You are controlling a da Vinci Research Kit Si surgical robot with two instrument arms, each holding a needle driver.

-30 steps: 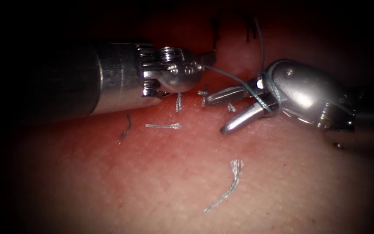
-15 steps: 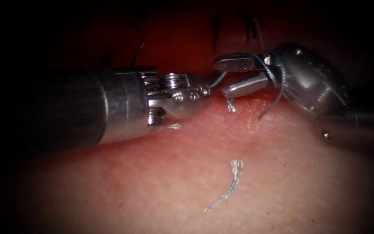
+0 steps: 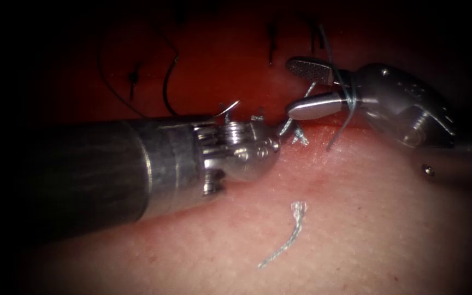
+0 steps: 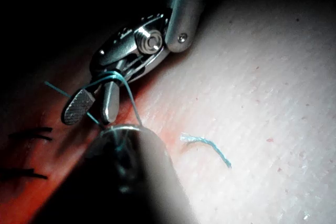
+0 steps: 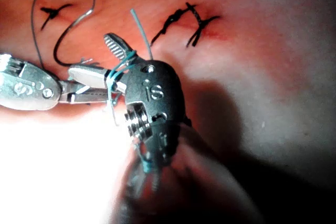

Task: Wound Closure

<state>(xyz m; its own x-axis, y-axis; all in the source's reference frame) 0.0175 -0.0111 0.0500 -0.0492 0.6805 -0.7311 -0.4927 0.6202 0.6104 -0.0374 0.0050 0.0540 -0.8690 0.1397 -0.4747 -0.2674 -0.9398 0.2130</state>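
1. The teal thread [image 3: 348,101] is wound in a loop around the base of the right tool's jaws. One strand runs from there down to the left tool's tip, and a free tail hangs over the tissue [image 3: 356,218].
2. The left tool [image 3: 281,139] comes in low from the left, with its shaft lying nearly flat over the tissue. Its jaws are pressed together on that strand of thread.
3. The right tool [image 3: 296,87] reaches in from the right with its wrist bent toward the left tool. Its jaws stand wide apart with nothing between them, and the ribbed face of the upper jaw is turned to the endoscope.
4. A thin dark curve that looks like the needle [image 3: 167,82] lies on the tissue beyond the left tool's shaft, and neither tool holds it. I cannot tell whether it is in the tissue.
5. In the right wrist view, an "S" is stamped on each tool's wrist.
6. Dark stitches [image 3: 271,41] cross the cut behind the tools, with red fluid [image 3: 236,71] around them.
7. A frayed cut end of thread [image 3: 288,237] lies on pale tissue nearer the endoscope.
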